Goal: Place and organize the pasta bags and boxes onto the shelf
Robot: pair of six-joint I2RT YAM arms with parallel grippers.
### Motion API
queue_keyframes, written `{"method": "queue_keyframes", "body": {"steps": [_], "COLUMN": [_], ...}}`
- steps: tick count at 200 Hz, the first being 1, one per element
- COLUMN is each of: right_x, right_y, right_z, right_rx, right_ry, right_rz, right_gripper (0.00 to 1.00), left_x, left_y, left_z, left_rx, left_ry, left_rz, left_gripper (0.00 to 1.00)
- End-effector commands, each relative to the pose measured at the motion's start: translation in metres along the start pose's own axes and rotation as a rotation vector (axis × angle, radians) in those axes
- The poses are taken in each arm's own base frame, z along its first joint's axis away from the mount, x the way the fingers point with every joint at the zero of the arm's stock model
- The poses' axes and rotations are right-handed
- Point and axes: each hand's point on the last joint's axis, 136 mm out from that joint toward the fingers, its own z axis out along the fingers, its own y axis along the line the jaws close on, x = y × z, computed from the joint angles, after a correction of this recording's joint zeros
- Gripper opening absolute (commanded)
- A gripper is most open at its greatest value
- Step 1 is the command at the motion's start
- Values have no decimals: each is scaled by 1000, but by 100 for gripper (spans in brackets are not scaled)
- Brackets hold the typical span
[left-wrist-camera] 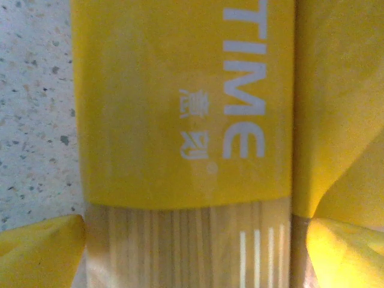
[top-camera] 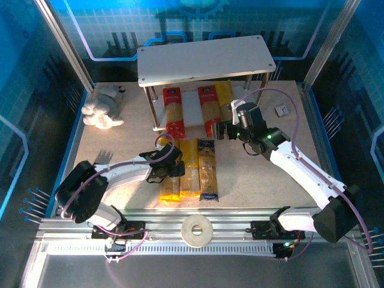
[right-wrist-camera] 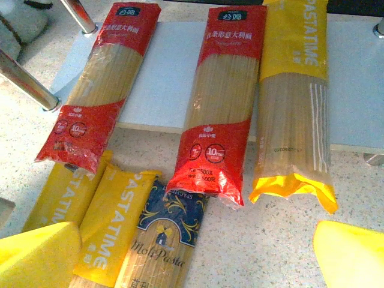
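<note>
— Tape roll point(top-camera: 197, 231) at bottom centre, on the rail. What's above it?
— Three packs side by side on the table point(top-camera: 264, 174): yellow pack point(top-camera: 170, 191), second yellow point(top-camera: 189, 171), blue pack point(top-camera: 209, 174).
— And the left gripper point(top-camera: 168, 167)?
— Over the leftmost yellow pack, jaws wide, one finger point(left-wrist-camera: 42, 252) on either side of it.
— And the right gripper point(top-camera: 227, 129)?
— Centre right, jaws wide and empty, at the front of the shelf point(top-camera: 204, 57).
— What's on the shelf?
— On the lower board lie a red pack point(top-camera: 173, 111), second red point(top-camera: 209, 108) and third yellow point(top-camera: 224, 96), their near ends overhanging.
</note>
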Motion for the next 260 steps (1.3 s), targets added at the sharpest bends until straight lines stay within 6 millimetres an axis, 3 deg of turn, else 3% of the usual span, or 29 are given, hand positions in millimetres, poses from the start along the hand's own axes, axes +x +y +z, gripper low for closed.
{"method": "queue_keyframes", "body": {"steps": [1,33,85,119,134,169,221,260], "right_x": [4,7,9,5,2,1,-3,0], "right_y": [1,-3,-5,-3,-3,-4,-3,-5], "right_z": [-6,-6,-2,-3,-6,-11,-18,-16], "right_rx": [-11,-7,-13,-22,-23,-24,-35,-23], "right_ry": [-4,1,10,5,-3,-16,-37,-28], "right_rz": [-7,-3,6,10,10,14,19,19], "right_gripper": [100,100,100,100,100,100,99,100], "left_x": [-6,1,14,17,18,20,30,19], "left_y": [-3,12,38,29,28,29,41,27], "left_z": [9,15,19,13,6,-24,-94,-149], "left_rx": [-19,-86,-108,-58,-45,-7,61,160], "left_ry": [-22,-8,29,71,77,67,47,2], "left_rz": [-31,-29,-70,-35,-35,-44,-73,-43], "left_gripper": [95,90,59,26,0,0,0,0]}}
